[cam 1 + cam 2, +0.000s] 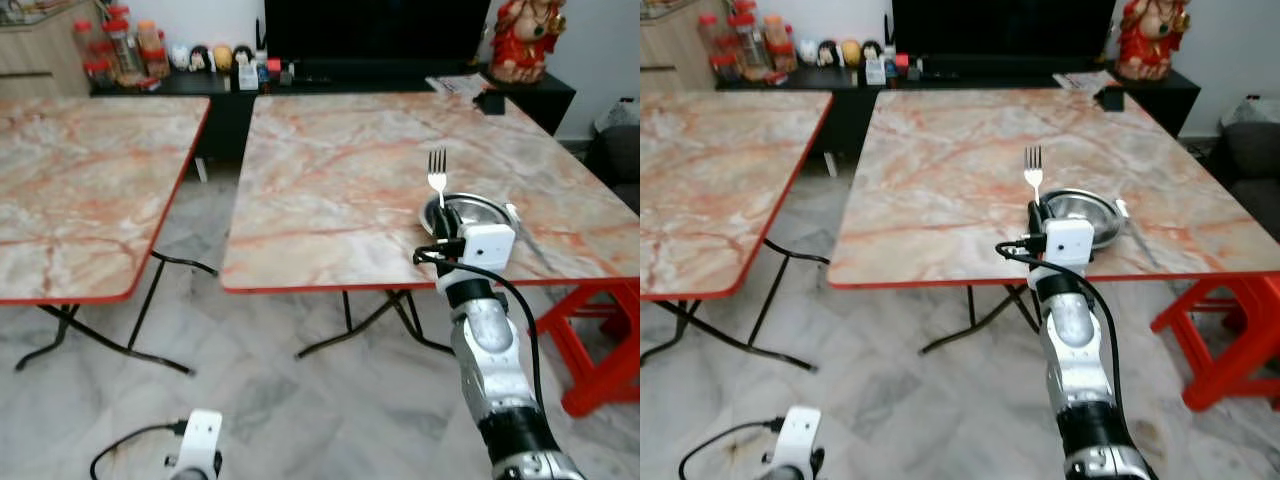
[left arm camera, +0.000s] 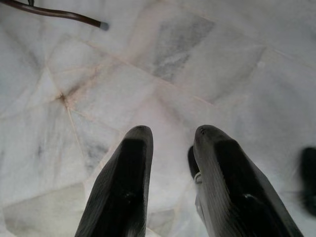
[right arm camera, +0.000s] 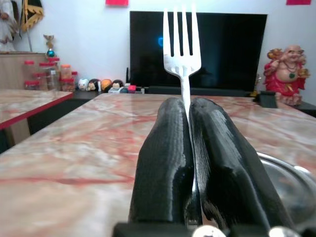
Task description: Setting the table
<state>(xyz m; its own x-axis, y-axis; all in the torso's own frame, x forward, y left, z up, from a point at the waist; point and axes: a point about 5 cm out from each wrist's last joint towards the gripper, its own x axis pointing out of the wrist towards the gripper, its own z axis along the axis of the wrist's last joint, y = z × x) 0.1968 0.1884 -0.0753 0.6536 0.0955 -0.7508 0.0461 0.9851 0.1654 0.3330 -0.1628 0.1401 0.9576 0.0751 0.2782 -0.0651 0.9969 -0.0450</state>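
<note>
Two jaws | right gripper (image 3: 190,116) clamped on upright fork (image 3: 181,44) | left gripper (image 2: 170,138) parted over floor (image 2: 197,59)

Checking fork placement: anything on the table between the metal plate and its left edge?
No, bare marble tabletop there, seen from the head views. The right gripper holds the fork above the plate's left rim.

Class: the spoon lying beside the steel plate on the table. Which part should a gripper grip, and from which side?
Grip the spoon at its slim handle, from above: it lies flat on the table, right of the plate, with bare tabletop alongside.
</note>
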